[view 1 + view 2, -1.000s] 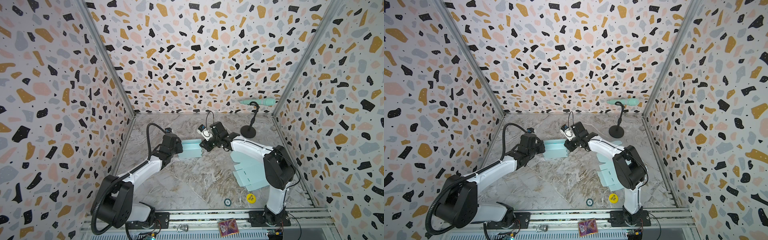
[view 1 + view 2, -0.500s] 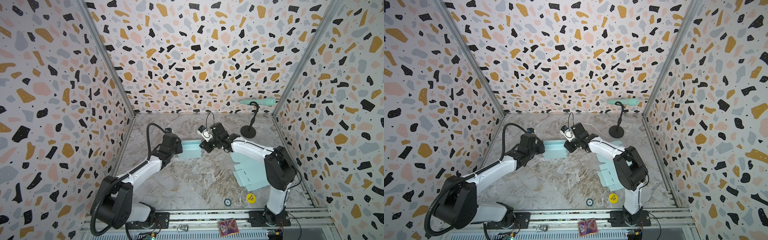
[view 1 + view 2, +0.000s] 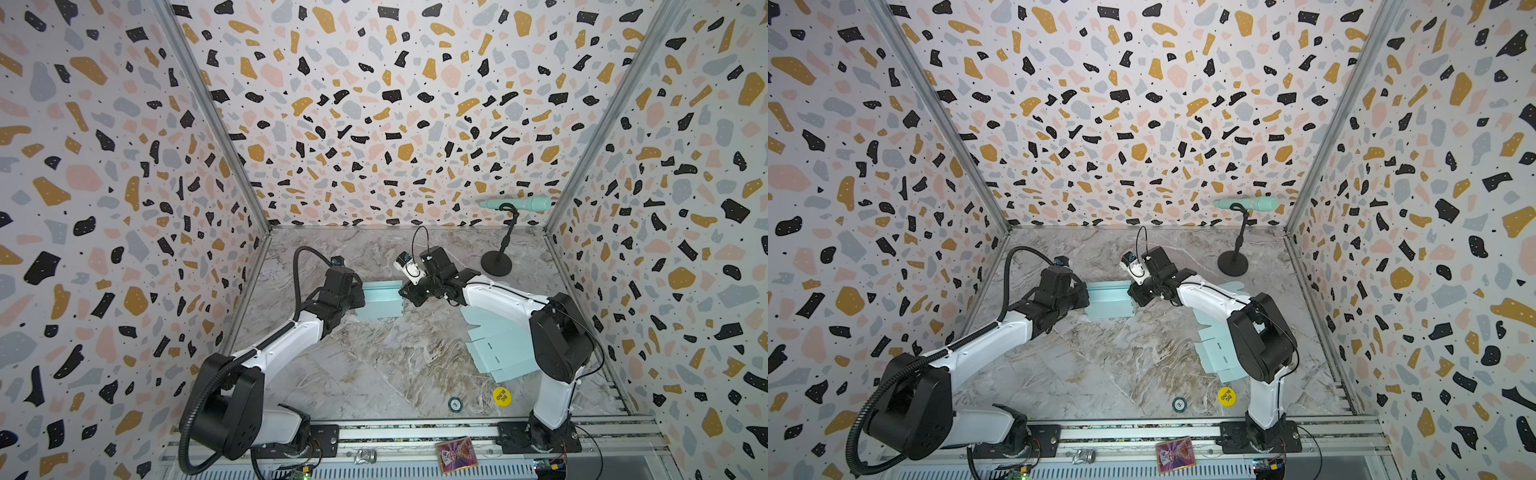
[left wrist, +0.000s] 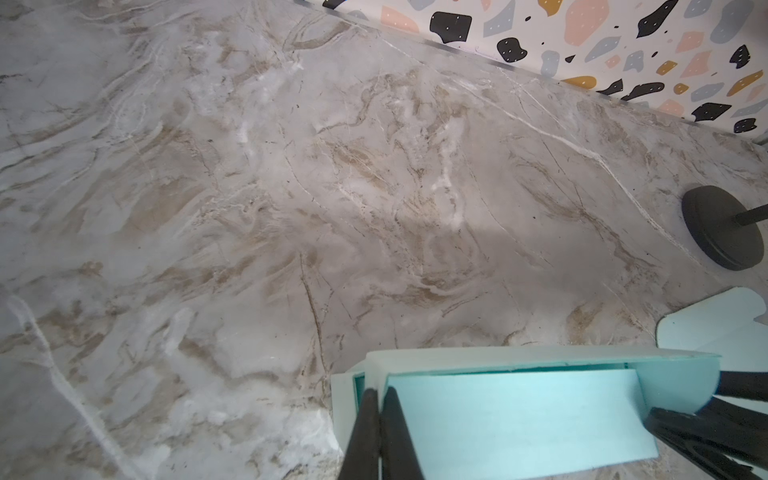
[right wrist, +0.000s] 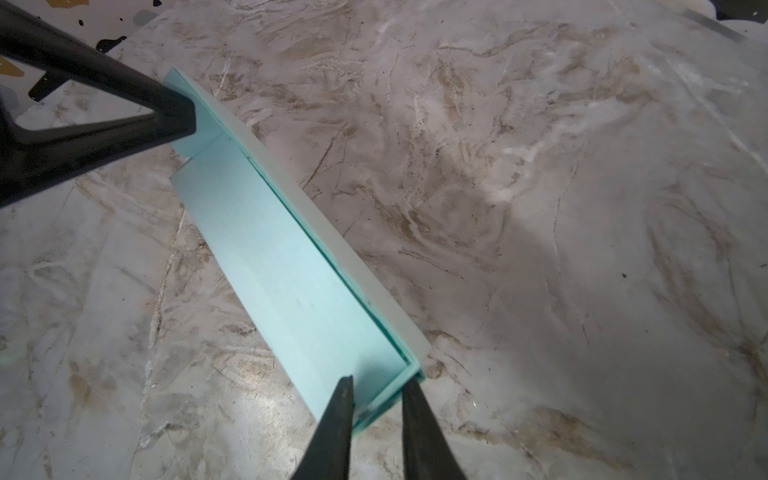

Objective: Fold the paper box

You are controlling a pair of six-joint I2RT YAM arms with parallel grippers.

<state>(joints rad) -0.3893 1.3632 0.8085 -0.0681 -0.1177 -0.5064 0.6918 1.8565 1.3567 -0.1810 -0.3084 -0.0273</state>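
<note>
Paper box (image 3: 380, 300) part-formed above the marble worktop (image 3: 374, 374), held up in the air between the 2 arms in both top views. Judged progress is about midway. 1 long wall stands upright with its rim doubled over, and the short end walls at both ends are raised. The broad panel on the opposite long side is still folded out, clear of the worktop, so that wall and any closing tuck appear left to do. The left jaws are closed on the end wall at the box's left end, pinching the thin card, as the left wrist view shows. The right jaws stand a little apart astride the end wall at the right end, 1 on the inside face and 1 outside at the corner. They appear to grip it, though contact on the outer side is not sharply visible. The box is thus held at both ends, with neither set of jaws over its middle. Well apart, partly under the right arm (image 3: 498, 297), lies a stack of flat blanks (image 3: 496, 351); a microphone stand (image 3: 496, 264) sits near the back wall
</note>
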